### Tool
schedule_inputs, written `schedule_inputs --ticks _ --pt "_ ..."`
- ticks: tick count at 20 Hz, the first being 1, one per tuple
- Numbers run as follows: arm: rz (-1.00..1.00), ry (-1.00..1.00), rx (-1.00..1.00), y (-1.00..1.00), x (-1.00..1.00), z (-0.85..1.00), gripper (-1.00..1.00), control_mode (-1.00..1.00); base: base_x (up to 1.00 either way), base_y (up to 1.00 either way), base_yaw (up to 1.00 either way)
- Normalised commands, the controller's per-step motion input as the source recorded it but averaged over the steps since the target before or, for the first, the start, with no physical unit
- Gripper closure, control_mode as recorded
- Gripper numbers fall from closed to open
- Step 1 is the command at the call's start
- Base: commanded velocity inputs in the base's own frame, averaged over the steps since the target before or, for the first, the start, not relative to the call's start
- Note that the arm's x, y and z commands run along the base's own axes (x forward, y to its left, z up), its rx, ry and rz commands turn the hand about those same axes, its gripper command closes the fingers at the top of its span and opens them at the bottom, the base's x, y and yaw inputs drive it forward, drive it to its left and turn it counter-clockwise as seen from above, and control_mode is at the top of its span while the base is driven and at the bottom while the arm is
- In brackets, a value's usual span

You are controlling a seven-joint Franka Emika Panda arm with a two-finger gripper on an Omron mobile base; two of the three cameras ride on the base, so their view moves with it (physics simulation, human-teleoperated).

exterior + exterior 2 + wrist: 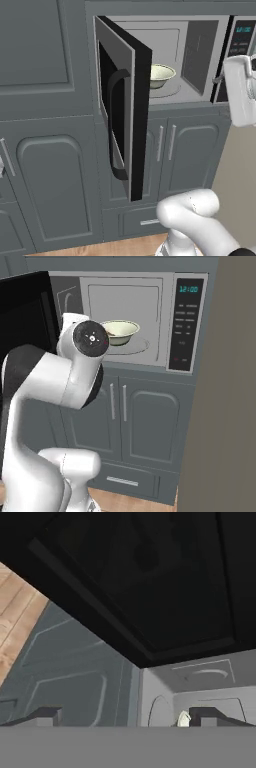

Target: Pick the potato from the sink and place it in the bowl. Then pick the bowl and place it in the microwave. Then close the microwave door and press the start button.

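The microwave (125, 316) stands open, and its door (122, 107) is swung far out to the left. The pale cream bowl (161, 76) sits on the turntable inside, also seen as the bowl (120, 331) from the right. The potato is hidden from me, and the sink is out of view. My gripper (127, 719) is open with nothing between its fingertips (45, 716). It faces the door's black inner window (150, 587), with the microwave cavity (200, 687) and a sliver of the bowl (184, 719) at the lower right. The arm (75, 371) rises in front of the microwave's left part.
The dark control panel (187, 326) with its teal display sits on the microwave's right. Grey cabinet doors (185, 150) stand below it, with a drawer (122, 481) under them. A tall panel (230, 406) closes the right side. Wood floor (15, 612) shows beneath.
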Motion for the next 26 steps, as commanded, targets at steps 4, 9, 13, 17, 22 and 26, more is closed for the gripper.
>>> schedule_inputs --ticks 4,9,13,17,22,26 --pt "0.21 -0.08 0.04 0.31 -1.0 0.09 -1.0 -1.0 0.0 0.0 0.0" --pt "0.18 -0.11 0.01 0.17 -1.0 0.26 -1.0 -1.0 0.0 0.0 0.0" --pt "0.12 -0.09 0.0 0.12 -1.0 0.2 -1.0 -1.0 0.0 0.0 0.0" --pt "0.09 -0.02 0.0 0.49 -1.0 0.01 -1.0 -1.0 0.0 0.0 0.0" --pt "0.12 0.0 -0.01 0.49 -1.0 0.01 -1.0 -1.0 0.0 0.0 0.0" --pt "0.1 0.0 -0.01 0.46 -1.0 0.07 -1.0 -1.0 0.0 0.0 0.0"
